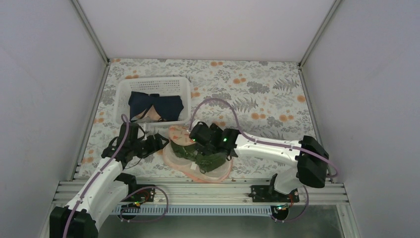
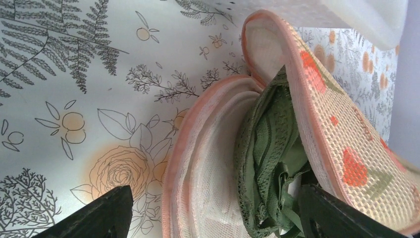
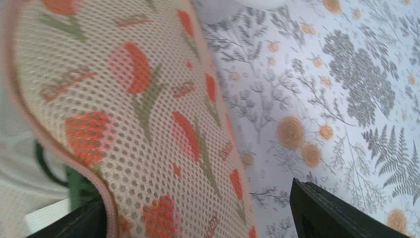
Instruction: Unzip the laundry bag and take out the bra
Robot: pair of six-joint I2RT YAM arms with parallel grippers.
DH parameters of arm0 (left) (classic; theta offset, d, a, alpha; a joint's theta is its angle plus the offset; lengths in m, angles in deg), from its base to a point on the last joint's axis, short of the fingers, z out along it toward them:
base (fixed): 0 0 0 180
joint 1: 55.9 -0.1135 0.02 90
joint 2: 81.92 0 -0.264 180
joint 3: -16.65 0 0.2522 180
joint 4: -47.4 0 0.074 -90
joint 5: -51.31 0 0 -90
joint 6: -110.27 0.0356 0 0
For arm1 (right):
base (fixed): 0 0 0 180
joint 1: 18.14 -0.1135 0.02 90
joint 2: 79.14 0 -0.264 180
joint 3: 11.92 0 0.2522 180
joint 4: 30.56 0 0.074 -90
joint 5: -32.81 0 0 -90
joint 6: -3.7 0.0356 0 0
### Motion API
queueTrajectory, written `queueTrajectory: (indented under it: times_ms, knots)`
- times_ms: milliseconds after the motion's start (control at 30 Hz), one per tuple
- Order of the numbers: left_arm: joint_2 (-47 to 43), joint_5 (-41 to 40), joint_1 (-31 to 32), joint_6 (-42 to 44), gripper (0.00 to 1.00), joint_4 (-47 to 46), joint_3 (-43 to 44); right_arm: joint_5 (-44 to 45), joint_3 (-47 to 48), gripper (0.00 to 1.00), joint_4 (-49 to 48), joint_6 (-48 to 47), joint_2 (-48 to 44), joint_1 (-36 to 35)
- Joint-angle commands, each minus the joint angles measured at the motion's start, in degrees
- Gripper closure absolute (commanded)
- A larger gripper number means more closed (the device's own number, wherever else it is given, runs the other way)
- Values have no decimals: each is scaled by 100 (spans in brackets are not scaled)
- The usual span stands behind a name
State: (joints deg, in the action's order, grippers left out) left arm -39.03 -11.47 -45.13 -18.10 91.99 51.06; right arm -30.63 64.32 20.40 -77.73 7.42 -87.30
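Note:
The laundry bag (image 1: pixel 218 174) lies unzipped on the table between my arms, its printed upper flap (image 2: pixel 327 124) lifted off the white mesh lower half. The olive-green bra (image 1: pixel 205 159) lies inside the opening, bunched against the flap's underside (image 2: pixel 267 148). My left gripper (image 2: pixel 213 220) is open at the bag's left side, one finger over the table, the other by the bra under the flap. My right gripper (image 3: pixel 198 218) is open, reaching from the right. The flap (image 3: pixel 148 114) lies between its fingers, with a bit of green bra (image 3: pixel 79 186) below the edge.
A white slotted basket (image 1: pixel 124 94) holding a navy-blue cloth (image 1: pixel 158 105) stands just behind the bag, and its corner shows in the left wrist view (image 2: pixel 346 15). The floral table cover (image 1: pixel 277 94) stretches to the right and back. White walls close in three sides.

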Motion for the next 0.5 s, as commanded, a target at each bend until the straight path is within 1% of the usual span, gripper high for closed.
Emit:
queueTrajectory:
  times_ms: [0, 100, 200, 300, 367, 467]
  knots:
    - [-87, 188, -54, 5, 16, -209, 82, -347, -372, 17, -285, 180, -251, 466]
    - [-68, 244, -56, 22, 16, -274, 128, -506, -535, 16, -342, 223, -350, 810]
    - [-41, 246, -50, 21, 16, -278, 135, -558, -618, 10, -389, 248, -445, 1116]
    - [-27, 267, -50, 21, 16, -313, 147, -707, -615, 10, -397, 299, -529, 1520]
    - [-21, 267, -52, 46, 16, -323, 180, -863, -598, 5, -386, 344, -600, 1802]
    - [-15, 292, -50, 67, 16, -389, 264, -1203, -548, 2, -371, 412, -718, 2268]
